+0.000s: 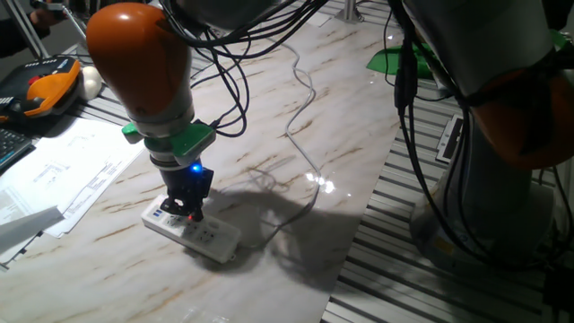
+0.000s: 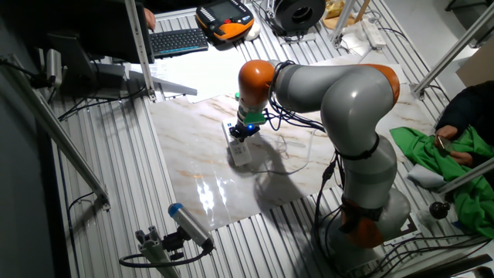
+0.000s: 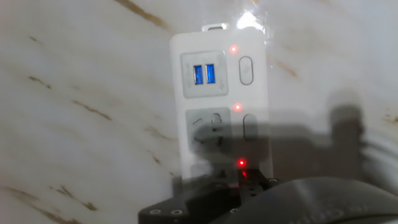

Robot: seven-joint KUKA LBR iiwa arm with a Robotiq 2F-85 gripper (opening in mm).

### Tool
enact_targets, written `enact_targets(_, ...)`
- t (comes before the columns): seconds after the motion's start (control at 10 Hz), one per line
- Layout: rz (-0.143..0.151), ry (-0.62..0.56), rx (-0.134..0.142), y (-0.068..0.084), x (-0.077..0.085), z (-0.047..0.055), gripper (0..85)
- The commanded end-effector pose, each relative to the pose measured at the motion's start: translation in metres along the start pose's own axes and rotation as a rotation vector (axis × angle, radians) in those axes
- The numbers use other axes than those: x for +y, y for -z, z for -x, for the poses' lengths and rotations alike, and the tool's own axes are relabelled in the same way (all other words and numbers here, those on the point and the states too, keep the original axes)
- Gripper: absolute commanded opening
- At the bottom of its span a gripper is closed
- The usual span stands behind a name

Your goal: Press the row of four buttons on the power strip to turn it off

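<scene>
The white power strip (image 1: pixel 204 235) lies on the marble tabletop (image 1: pixel 296 99); it also shows under the hand in the other fixed view (image 2: pixel 238 153). In the hand view the power strip (image 3: pixel 217 99) has blue USB ports (image 3: pixel 206 74). Two pale oval buttons (image 3: pixel 246 70) of the row show along its right edge, with three red lights (image 3: pixel 234 49) lit beside them. The rest of the row is hidden under the hand. My gripper (image 1: pixel 191 212) points straight down onto the strip's middle, its dark tip (image 3: pixel 244 186) over the strip's lower part. No view shows a gap between its fingers.
The strip's thin cable (image 1: pixel 300 135) runs away across the marble. Papers (image 1: pixel 63 179) and an orange teach pendant (image 1: pixel 40 90) lie at the left. A green cloth (image 1: pixel 395 58) sits at the far right. The marble slab ends at slatted metal (image 1: pixel 413 224) on the right.
</scene>
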State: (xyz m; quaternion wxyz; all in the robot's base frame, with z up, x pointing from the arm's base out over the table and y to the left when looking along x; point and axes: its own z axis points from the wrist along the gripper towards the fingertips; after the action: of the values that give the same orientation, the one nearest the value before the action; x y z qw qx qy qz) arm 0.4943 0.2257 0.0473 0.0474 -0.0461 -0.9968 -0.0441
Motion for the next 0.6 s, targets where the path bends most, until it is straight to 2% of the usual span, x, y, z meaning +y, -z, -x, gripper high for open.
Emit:
enact_targets(0.0,-0.008,-0.005,0.011,0.007,0.004,0.004,0.0)
enact_targets(0.2,-0.026,-0.006,0.017,0.018,0.009,0.014,0.0)
enact_targets(0.5,-0.024,0.009,0.016,0.018,0.008,0.025,0.0)
